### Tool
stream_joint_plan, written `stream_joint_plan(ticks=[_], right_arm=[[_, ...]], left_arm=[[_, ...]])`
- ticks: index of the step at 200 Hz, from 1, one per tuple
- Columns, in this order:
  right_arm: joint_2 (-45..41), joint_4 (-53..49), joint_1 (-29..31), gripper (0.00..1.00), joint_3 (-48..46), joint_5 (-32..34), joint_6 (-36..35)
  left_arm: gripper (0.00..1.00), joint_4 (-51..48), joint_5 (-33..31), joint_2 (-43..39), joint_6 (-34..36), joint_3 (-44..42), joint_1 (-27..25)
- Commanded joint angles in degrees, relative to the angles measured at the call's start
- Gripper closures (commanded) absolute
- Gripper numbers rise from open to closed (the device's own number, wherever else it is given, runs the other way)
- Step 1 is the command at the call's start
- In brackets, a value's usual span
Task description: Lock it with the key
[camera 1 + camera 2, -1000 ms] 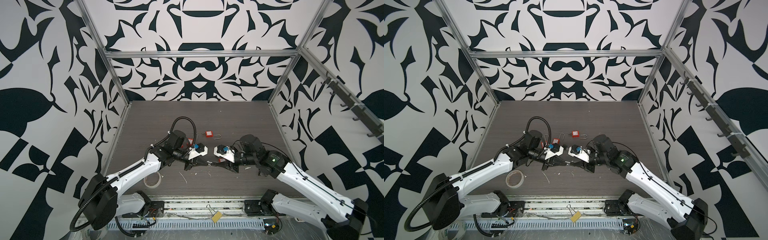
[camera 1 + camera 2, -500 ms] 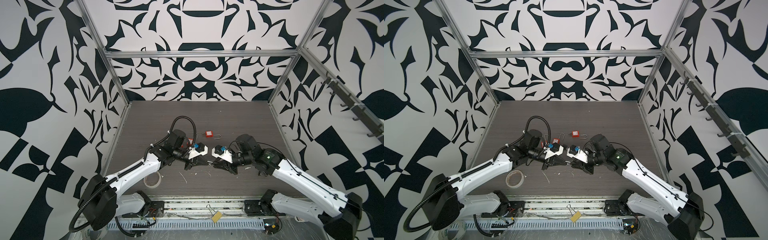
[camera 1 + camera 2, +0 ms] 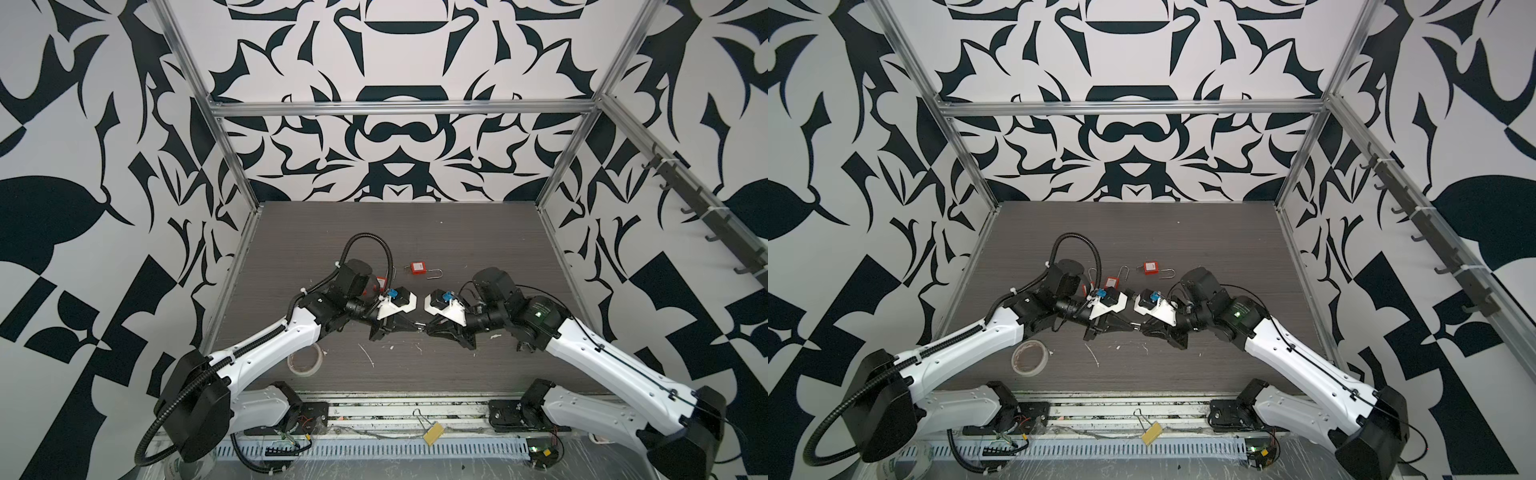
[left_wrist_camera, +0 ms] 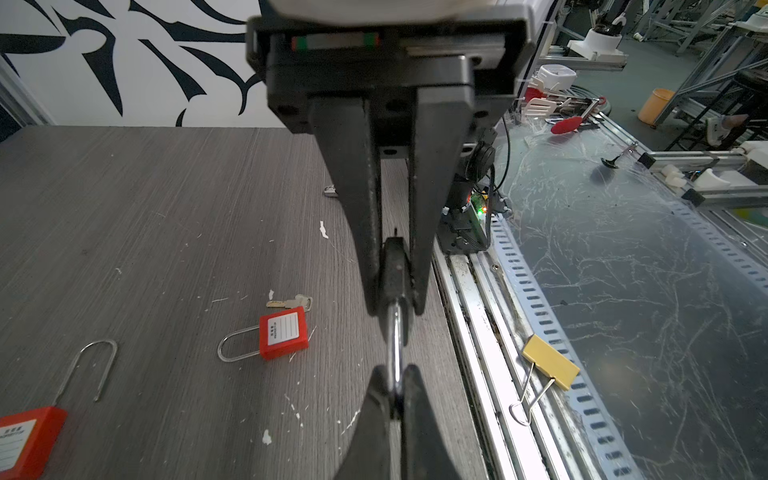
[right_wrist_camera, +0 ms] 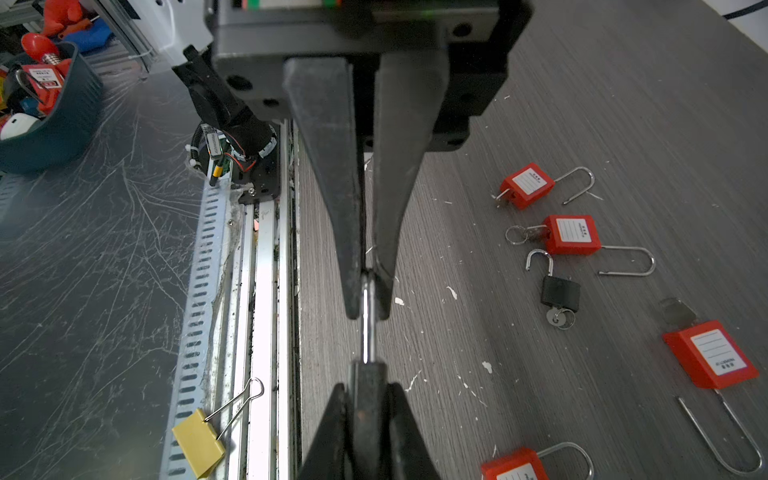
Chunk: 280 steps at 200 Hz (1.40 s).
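A dark wood-grain bench (image 3: 415, 232) flecked with white scraps sits inside black-and-white patterned walls (image 3: 395, 54). Red padlocks (image 5: 573, 235) and a small black padlock (image 5: 559, 293) lie beside the right gripper (image 5: 368, 307). Both arms reach inward above the bench, tips meeting: the left gripper (image 4: 395, 303) is clamped on the black head of the key (image 4: 395, 353), and the right gripper is pinched onto its metal blade.

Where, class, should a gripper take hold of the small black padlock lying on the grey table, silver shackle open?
Best to pinch the small black padlock across its body's two free side edges, from above: it lies flat, with the open shackle at one end and the ringed silver key at the other.
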Motion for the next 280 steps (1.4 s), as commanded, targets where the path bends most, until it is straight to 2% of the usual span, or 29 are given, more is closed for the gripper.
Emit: stream_joint_plan(ticks=[1,34,59,93,135,163,169,184,200,235,256,280], right_arm=[[1.8,8.5,0.1,1.0,4.1,-2.3,-0.7],[2.4,15.0,0.1,1.0,3.4,-0.2,-2.2],[4.3,21.5,0.2,1.0,3.0,-4.5,2.5],[7.5,23.7,0.1,1.0,4.3,-8.0,4.8],[9.0,30.5,0.1,1.0,3.9,-4.7,5.8],[7.8,19.8,0.1,1.0,5.3,-1.5,1.2],[6.9,17.3,0.0,0.94,5.2,0.2,0.5],[3.7,12.0,0.1,0.72,4.0,3.7,-0.4],[-1.1,7.8,0.1,0.62,2.0,6.8,-0.1],[-10.6,-1.6,0.1,0.59,0.1,11.8,1.6],[-13.2,-4.8,0.1,0.59,0.8,12.4,2.2],[-11.7,-7.5,0.1,0.64,2.2,11.6,1.4]], left_arm=[[1.0,3.1,2.2,1.7,-0.1,2.3,-2.9],[1.0,7.2,2.4,4.0,-2.9,0.9,-3.9],[1.0,13.0,2.0,4.7,-5.7,-0.5,-4.4],[1.0,14.0,-0.1,6.0,-3.7,0.2,-7.1],[1.0,18.5,0.0,7.1,-6.8,-0.9,-8.1],[1.0,11.6,-2.0,4.6,-3.7,-0.1,-6.1],[1.0,9.2,-1.8,4.0,-2.6,0.4,-5.0],[1.0,4.2,-0.8,2.6,-0.5,1.5,-2.1],[1.0,-2.0,0.2,0.8,2.6,3.2,0.9],[1.0,-15.7,-0.2,1.1,11.0,8.3,2.7],[1.0,-17.3,0.1,1.6,11.7,9.4,2.7],[1.0,-17.1,0.1,1.7,11.5,10.0,2.6]])
